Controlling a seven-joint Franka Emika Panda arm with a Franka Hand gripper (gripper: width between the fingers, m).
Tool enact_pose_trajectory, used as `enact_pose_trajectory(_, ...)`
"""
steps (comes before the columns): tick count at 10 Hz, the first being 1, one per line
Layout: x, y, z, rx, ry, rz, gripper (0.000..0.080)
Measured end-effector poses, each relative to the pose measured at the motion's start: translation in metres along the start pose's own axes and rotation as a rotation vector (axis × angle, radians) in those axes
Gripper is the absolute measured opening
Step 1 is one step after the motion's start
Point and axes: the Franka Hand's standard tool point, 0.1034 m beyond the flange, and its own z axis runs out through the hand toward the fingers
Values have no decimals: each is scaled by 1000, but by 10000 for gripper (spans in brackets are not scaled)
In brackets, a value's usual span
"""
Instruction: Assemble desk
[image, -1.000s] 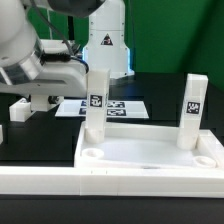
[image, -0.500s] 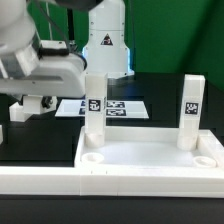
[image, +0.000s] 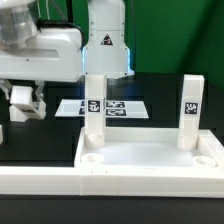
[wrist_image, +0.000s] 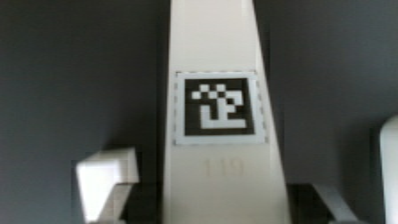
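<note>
The desk top (image: 150, 148), a white tray with a raised rim, lies in front with two white tagged legs standing in its far corners, one (image: 95, 105) toward the exterior view's left and one (image: 192, 110) toward its right. Its two near sockets (image: 93, 157) (image: 207, 157) hold nothing. My gripper (image: 23, 100) hangs above the dark table, off the exterior view's left of the tray. It is shut on another white leg (wrist_image: 217, 60), whose tag faces the wrist camera between the fingers (wrist_image: 103, 185).
The marker board (image: 120, 108) lies flat behind the tray. A long low white rail (image: 40, 180) runs along the front. The robot's white base (image: 105, 45) stands at the back. A white edge (wrist_image: 384, 150) shows at the side of the wrist view.
The arm has lifted and swung toward the exterior view's left, the wrist turning so the gripper now points down. The grip on the leg is unchanged.
</note>
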Motion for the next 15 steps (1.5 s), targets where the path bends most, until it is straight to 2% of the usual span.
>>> enact_pose_trajectory(1, 7, -2, -4, -7, 43, -4, 290)
enact_pose_trajectory(2, 11, 4, -1, -30, 150, -11, 290)
enact_pose_trajectory(4, 10, 6, 0, -51, 235, -2, 290)
enact_pose_trajectory(5, 21, -11, -14, -42, 264, -9, 290)
enact_pose_trajectory(7, 43, -30, -39, -21, 252, -9, 290)
enact_pose_trajectory(8, 52, -37, -45, -23, 261, -19, 290)
enact_pose_trajectory(12, 50, -38, -42, -21, 256, -21, 290)
enact_pose_trajectory(14, 70, -69, -67, -6, 288, -32, 290)
enact_pose_trajectory(15, 79, -85, -73, -3, 304, -45, 290)
